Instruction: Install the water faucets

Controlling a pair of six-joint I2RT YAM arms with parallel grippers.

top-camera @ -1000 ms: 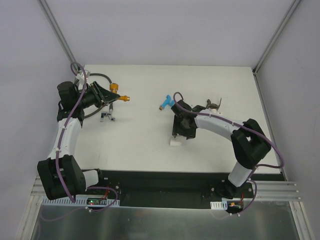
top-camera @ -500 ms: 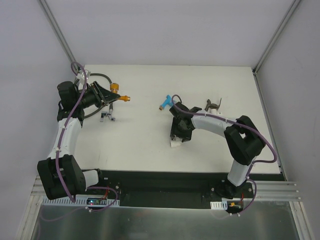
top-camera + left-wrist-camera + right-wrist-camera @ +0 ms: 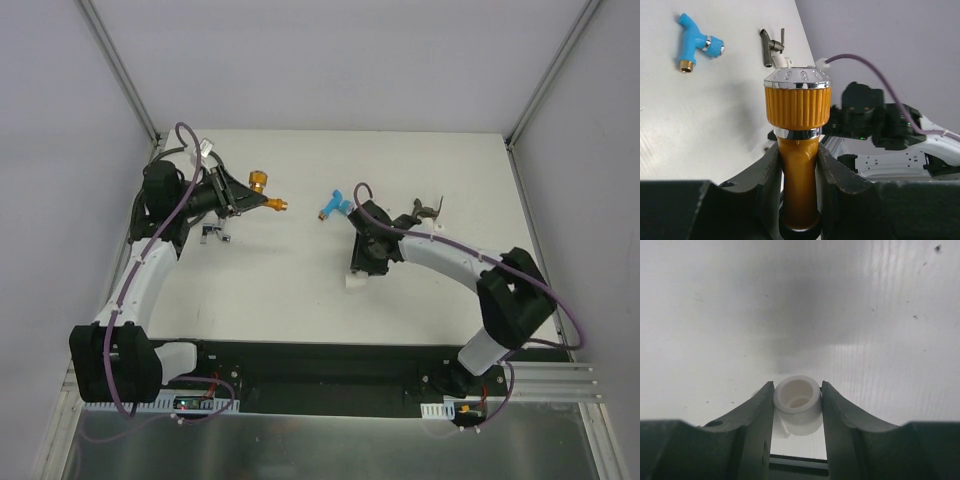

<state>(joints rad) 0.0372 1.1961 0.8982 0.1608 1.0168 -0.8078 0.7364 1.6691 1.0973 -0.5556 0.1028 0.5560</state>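
The orange faucet (image 3: 797, 107) is clamped in the left tool (image 3: 797, 149) above the worktop (image 3: 280, 275); the right tool (image 3: 797, 386) pinches a white fitting (image 3: 796, 397) just lifted off it. Misaligned threads could cross and jam, or the glossy body might twist loose.

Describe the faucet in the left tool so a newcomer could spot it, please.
On the white table, look far left to the left tool. Between its fingers sits the orange faucet, chrome-capped. The blue faucet and grey-brown faucet lie loose farther right.
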